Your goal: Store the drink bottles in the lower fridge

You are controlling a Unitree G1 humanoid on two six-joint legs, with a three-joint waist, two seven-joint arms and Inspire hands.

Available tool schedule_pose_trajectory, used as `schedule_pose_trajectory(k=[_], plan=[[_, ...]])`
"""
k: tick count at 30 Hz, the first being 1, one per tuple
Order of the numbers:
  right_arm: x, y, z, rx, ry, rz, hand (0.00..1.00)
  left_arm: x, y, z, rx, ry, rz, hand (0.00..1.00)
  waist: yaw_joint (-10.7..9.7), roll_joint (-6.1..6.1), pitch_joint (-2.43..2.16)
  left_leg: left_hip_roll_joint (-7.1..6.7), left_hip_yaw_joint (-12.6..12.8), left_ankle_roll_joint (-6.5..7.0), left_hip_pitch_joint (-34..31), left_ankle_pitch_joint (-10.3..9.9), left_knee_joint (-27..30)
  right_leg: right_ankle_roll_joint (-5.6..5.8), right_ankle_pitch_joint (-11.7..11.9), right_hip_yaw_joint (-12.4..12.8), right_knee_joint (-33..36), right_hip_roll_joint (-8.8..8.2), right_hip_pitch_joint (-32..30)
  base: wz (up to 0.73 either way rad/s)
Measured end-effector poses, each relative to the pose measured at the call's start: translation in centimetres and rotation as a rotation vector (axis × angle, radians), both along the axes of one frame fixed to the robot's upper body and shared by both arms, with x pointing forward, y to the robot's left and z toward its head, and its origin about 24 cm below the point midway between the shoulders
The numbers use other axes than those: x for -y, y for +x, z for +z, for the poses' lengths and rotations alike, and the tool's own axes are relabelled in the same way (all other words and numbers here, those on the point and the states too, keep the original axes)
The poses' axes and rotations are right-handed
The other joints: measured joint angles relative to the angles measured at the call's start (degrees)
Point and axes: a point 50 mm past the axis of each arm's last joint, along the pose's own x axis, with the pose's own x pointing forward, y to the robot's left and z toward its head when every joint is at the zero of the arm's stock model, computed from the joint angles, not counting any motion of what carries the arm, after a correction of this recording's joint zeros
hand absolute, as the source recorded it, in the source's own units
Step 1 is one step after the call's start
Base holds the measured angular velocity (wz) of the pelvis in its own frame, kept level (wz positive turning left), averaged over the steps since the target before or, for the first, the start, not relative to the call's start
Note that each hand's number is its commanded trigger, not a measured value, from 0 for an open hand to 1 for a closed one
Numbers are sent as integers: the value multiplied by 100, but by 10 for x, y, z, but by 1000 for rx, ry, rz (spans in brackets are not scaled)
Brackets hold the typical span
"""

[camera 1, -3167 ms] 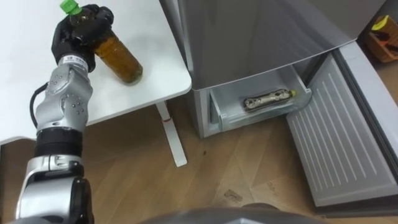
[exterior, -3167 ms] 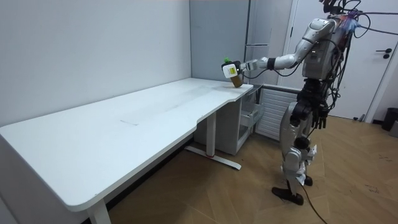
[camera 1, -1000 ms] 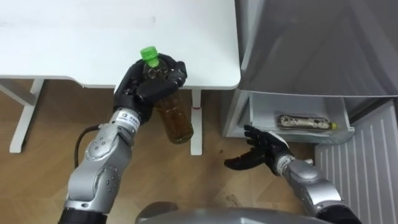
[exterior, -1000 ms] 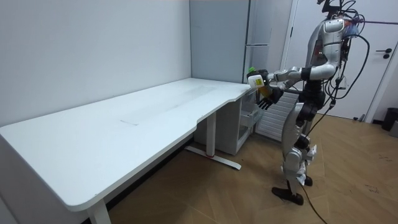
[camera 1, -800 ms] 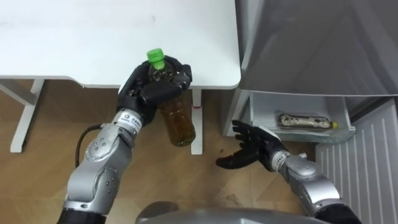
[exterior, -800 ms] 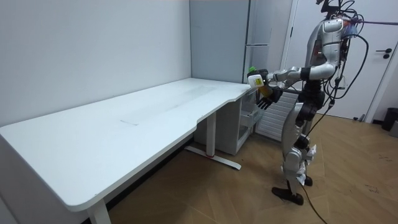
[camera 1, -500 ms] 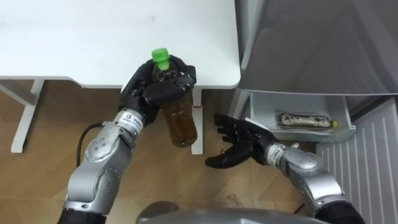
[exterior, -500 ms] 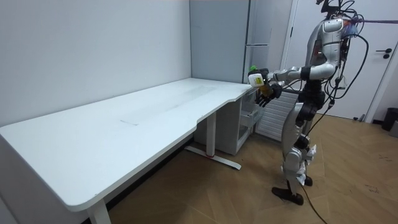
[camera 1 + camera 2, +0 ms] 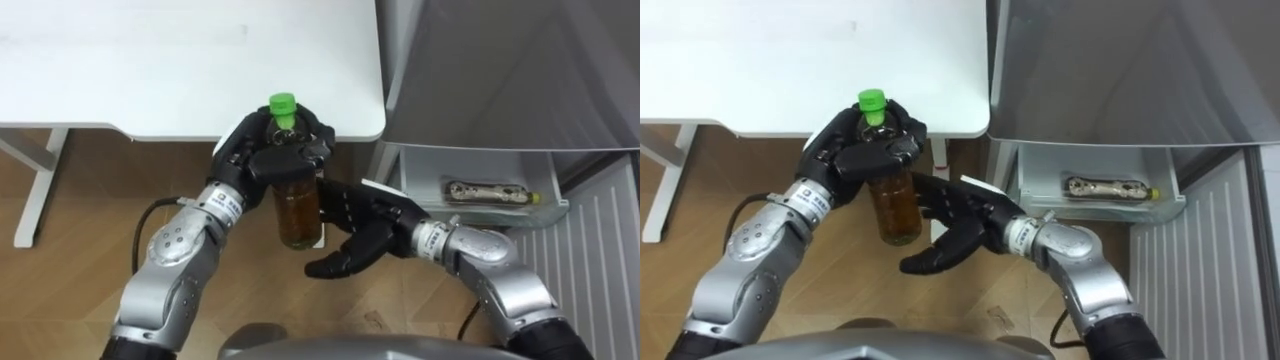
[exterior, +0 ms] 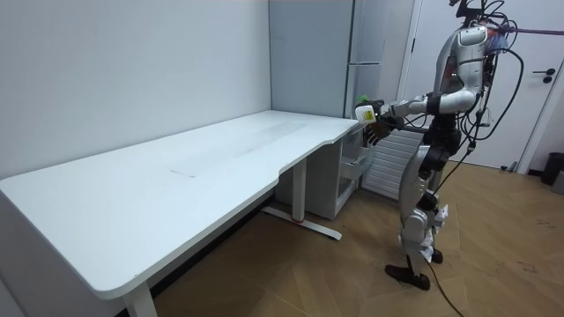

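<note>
Bottle (image 9: 297, 208) held upright near table (image 9: 150, 70).
Left hand (image 9: 262, 160) curled round its neck; right hand (image 9: 362, 232) spread wide just beside it.

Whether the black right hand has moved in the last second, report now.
Yes. The right hand moved left, away from the white fridge drawer, up to the green-capped brown bottle.

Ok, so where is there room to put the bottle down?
In the open drawer there is a bare strip between the lying bottle and the fridge, plus a small gap at the drawer's left end. The white table is bare too. It is crowded at the table's corner, where the left hand grips the held bottle beside the open right hand.
</note>
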Motion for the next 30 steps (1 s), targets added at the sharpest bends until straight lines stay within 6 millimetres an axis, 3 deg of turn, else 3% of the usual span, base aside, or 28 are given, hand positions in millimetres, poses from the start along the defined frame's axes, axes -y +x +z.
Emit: schedule_pose_trajectory(k=[13, 14, 15, 16, 30], plan=[[1, 0, 3, -8, 55, -5, 0, 7, -2, 2, 28, -9, -40, 100, 88, -29, -2, -1, 7, 1, -24, -1, -1, 0, 0, 5, 6, 0, -37, -1], [0, 0, 3, -9, 58, -3, 58, 7, -2, 2, 27, -8, -43, 100, 93, -33, -6, -1, 6, 1, -46, -1, 3, 0, 0, 5, 8, 0, -58, 0], [-1, 0, 3, -11, 61, 0, 86, 7, -2, 2, 28, -8, -45, 100, 94, -34, -6, -1, 2, 1, -59, 0, 8, 0, 0, 3, 8, 0, -69, 4], [-1, -1, 3, -14, 66, -1, 100, 8, -2, 2, 32, -5, -50, 100, 94, -36, -7, -5, -12, 1, -93, 0, 33, 0, 0, -7, 8, -1, -81, 5], [-3, -1, 1, -21, 53, -41, 100, 21, -9, 1, 43, -12, -169, 100, 102, -118, 7, 2, -27, 0, -106, -1, 49, 0, 0, -7, 11, 12, -81, 0]])
